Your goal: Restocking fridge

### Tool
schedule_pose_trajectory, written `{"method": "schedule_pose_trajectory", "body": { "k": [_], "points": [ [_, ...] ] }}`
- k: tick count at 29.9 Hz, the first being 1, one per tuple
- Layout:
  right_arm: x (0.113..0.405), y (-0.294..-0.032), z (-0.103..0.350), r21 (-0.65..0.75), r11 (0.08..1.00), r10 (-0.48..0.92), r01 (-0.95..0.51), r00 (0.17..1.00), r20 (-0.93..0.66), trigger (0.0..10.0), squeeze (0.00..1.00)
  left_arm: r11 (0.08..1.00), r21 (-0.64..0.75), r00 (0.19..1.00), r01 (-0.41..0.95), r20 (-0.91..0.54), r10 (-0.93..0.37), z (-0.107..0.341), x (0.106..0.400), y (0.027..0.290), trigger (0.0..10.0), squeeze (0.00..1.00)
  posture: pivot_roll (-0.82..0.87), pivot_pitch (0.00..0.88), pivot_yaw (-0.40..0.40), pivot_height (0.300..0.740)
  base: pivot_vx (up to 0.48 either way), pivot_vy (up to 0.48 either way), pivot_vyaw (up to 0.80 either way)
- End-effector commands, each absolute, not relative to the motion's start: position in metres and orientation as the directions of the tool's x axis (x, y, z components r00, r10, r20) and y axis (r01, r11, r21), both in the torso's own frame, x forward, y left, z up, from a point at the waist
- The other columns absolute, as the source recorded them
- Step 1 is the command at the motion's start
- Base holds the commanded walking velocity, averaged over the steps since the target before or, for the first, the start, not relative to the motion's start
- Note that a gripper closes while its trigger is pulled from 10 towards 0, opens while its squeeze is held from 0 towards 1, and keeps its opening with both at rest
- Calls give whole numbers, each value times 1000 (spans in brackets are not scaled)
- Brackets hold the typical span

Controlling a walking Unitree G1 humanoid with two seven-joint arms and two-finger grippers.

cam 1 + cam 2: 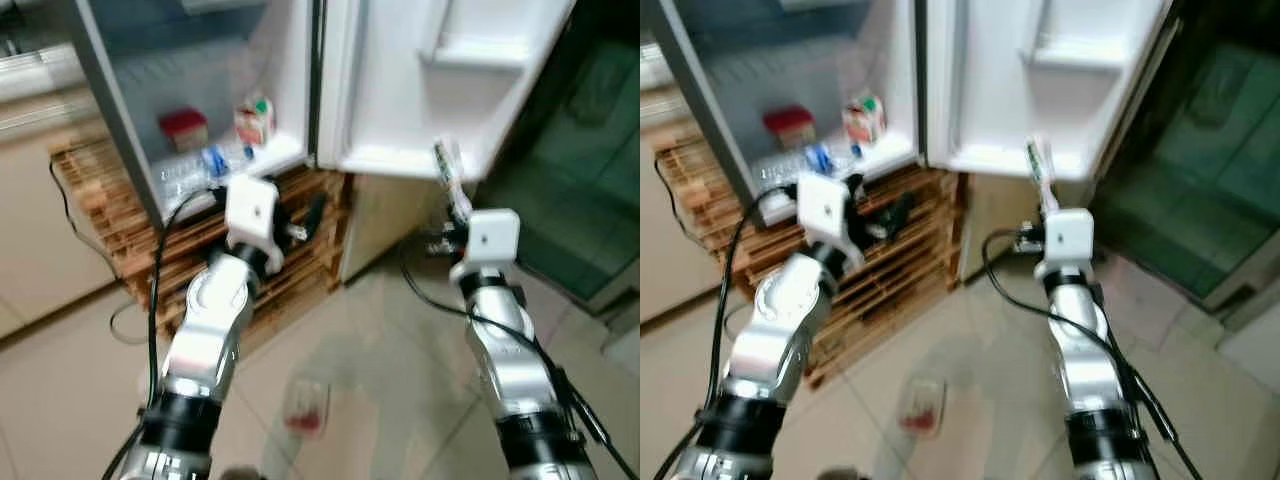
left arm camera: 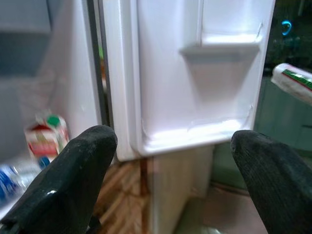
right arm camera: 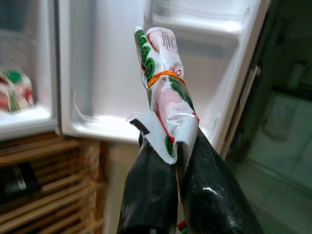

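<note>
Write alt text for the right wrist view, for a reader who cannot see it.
The right hand is shut on a rolled plastic packet, white with green and red print and an orange rubber band, held upright before the open fridge door's lower shelf. Beside the door, a milk carton stands inside the fridge, above a wooden pallet.

fridge (image 1: 200, 60) top cut off | floor packet (image 1: 306, 407) blurred, contents unreadable

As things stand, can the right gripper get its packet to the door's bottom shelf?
Probably yes: the right gripper, shut on the packet, faces the open door's bottom shelf, with nothing between them.
</note>
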State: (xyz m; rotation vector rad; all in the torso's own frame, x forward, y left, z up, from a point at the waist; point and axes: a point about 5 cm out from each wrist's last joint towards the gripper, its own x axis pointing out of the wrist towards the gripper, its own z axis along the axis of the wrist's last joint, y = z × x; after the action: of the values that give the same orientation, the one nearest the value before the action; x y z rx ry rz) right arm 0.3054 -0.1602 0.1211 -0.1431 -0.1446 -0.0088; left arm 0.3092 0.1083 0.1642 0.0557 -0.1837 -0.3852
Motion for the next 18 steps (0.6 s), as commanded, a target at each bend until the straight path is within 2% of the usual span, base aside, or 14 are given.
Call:
{"method": "schedule_pose_trajectory", "body": {
  "k": [1,4,10,11,18],
  "points": [
    [308,-149,130,-133,991,39,-14,983,180,0,0,936,118,918,333,187,-350,170,312,116,10000,0,156,0,-56,740,420,0,0],
    [308,-147,130,-134,991,46,-22,983,178,0,0,936,113,918,333,186,-350,171,312,115,10000,0,156,0,-55,740,429,0,0],
    [308,-144,130,-135,990,57,-33,983,177,0,0,926,188,917,328,172,-360,170,313,112,10000,0,155,0,-54,740,480,0,0],
    [309,-144,130,-135,990,59,-36,983,175,0,0,906,265,913,330,155,-378,169,313,109,10000,0,154,0,-54,740,480,0,0],
    [309,-144,129,-139,989,64,-40,983,171,0,0,904,257,911,342,146,-386,168,313,104,10000,0,146,0,-55,740,455,0,0]
  ]
}}
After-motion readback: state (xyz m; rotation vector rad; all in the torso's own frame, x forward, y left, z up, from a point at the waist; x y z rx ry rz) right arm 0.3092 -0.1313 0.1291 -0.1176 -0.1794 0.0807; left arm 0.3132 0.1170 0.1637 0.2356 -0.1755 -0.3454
